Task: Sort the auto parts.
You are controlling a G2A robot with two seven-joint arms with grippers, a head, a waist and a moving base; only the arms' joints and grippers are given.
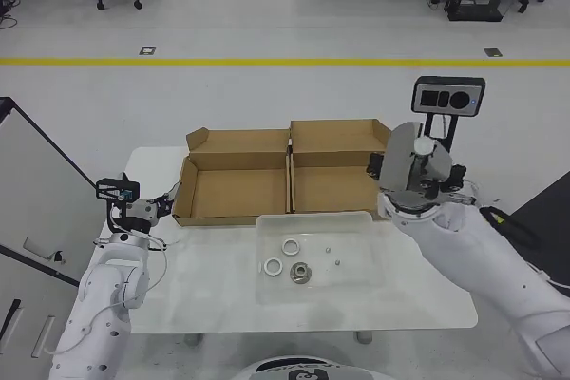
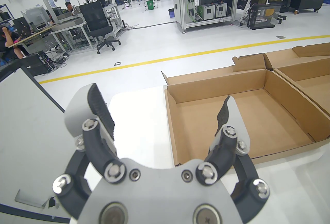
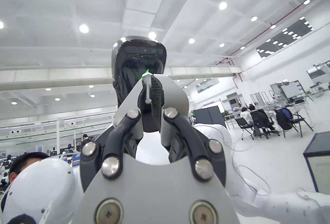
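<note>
Top view: rings (image 1: pixel 272 268) lie in a clear tray (image 1: pixel 347 274), just before the left box (image 1: pixel 236 195) and right box (image 1: pixel 332 190).

Left wrist view: the left gripper (image 2: pixel 159 96) stands spread apart and empty, beside the left box.

Right wrist view: the right gripper (image 3: pixel 150 81) clamps a bolt (image 3: pixel 147 89).

White rounded arms (image 1: pixel 475 258) carry silver fingers (image 2: pixel 76 111) (black ribbed pads (image 2: pixel 101 109), bright screws (image 2: pixel 113 171)) on black links (image 2: pixel 95 147).

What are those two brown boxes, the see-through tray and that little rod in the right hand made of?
The brown boxes look like matte cardboard, with folded flaps. The see-through tray is likely smooth clear plastic; the white table shows through. The little rod pinched in the right hand seems steel: grey, threaded like a bolt.
</note>
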